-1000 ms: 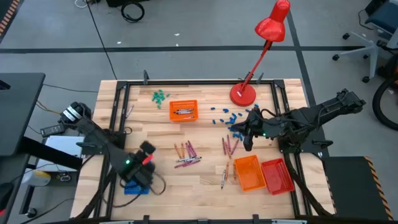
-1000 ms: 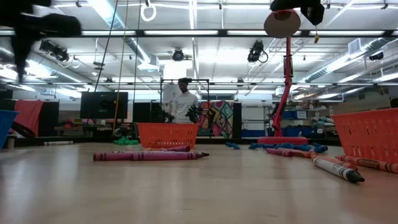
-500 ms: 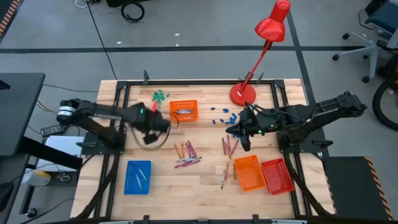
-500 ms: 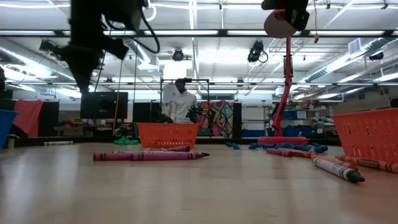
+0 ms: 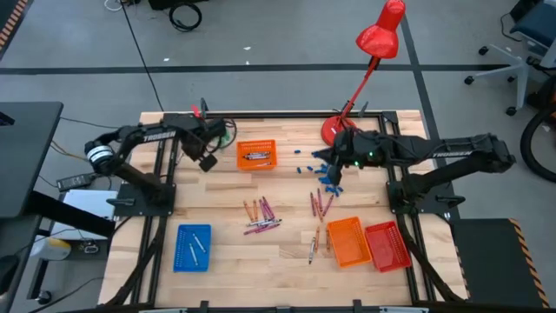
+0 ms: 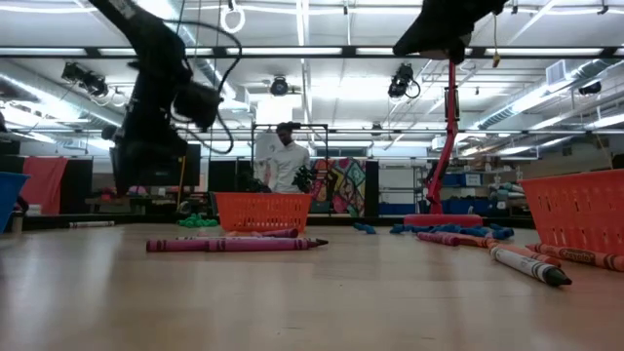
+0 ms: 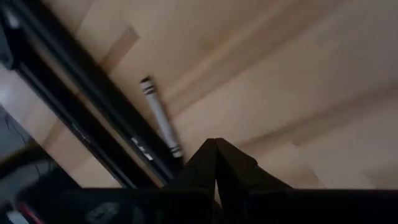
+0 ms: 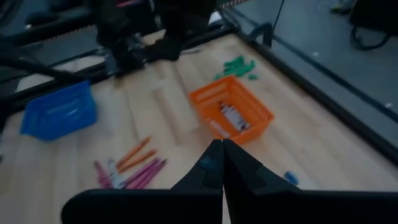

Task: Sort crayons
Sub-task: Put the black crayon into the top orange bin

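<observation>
Both claws are pinched shut and empty — the left claw [image 5: 207, 162] poised over a stray grey-white crayon [image 7: 160, 117] by the worktop's [image 5: 287, 252] far-left rail, likely its next pick, the right claw [image 5: 334, 176] above the small loose blue pieces behind the crayons.

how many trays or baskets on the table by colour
orange baskets: 2, one at the back, one at the front right
red basket: 1
blue tray: 1
total: 4
</observation>
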